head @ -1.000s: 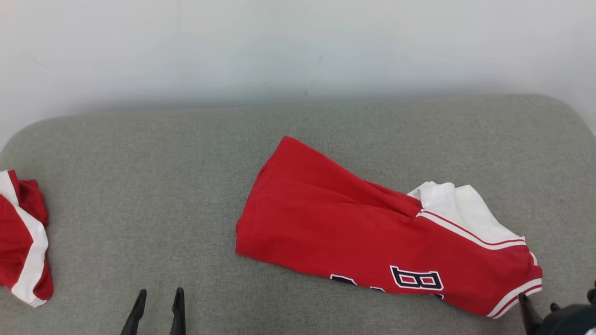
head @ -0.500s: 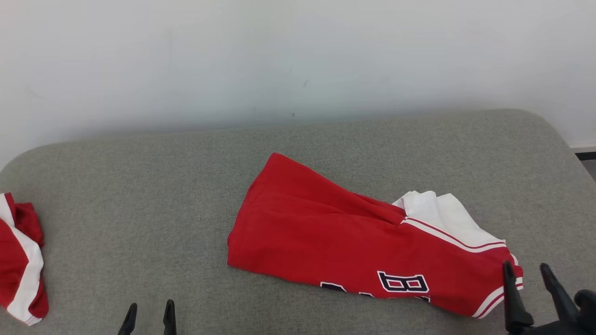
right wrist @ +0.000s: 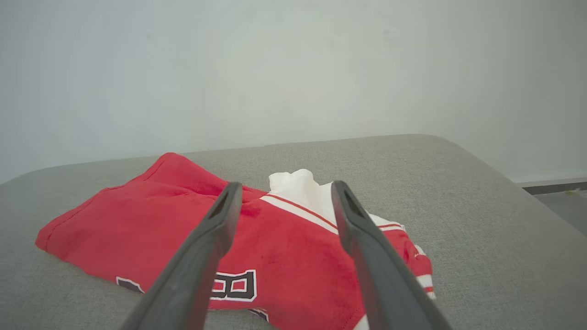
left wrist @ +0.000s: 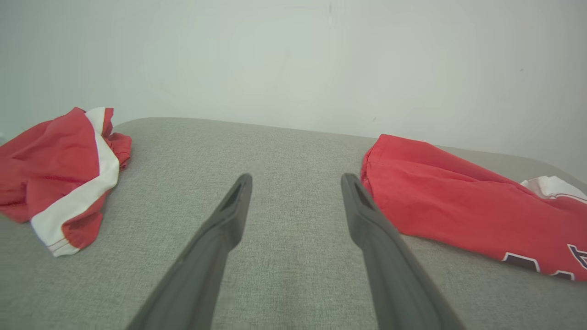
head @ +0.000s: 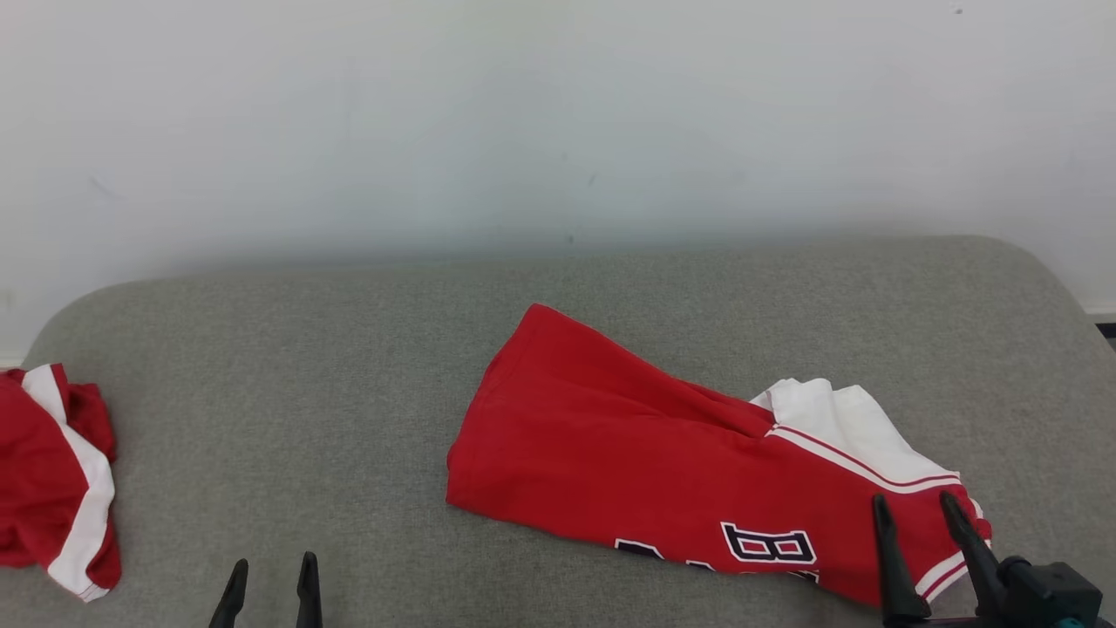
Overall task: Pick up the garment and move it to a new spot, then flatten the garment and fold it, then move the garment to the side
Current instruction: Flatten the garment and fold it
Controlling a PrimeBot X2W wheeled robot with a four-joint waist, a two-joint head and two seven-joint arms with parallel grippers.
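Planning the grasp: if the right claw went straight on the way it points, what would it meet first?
Most likely the red garment, near its white-trimmed end; the open right claw points at it, though depth is unclear.

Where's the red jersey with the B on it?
In the head view, the red jersey lies right of middle on the grey cushion, its striped end by the right gripper.
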